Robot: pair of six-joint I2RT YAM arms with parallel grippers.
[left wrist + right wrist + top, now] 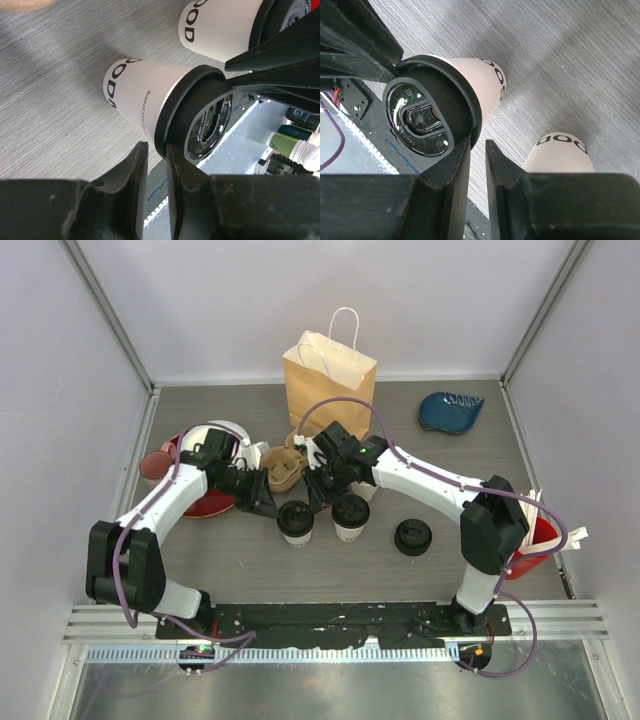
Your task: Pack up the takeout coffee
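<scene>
My left gripper point(156, 147) clamped on the black plastic lid point(200, 125) rim of one white paper cup point(137, 95) just ahead, right gripper point(477, 145) likewise on the same cup point(487, 80), contents hidden.

Black-lettered white cups point(140, 95) carry black lids point(172, 112); the table point(50, 100) is streaked grey.

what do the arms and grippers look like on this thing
The left arm and right arm have white links, black joints and a purple cable looping along each. The left gripper and right gripper are black, with two flat tapered fingers.
</scene>
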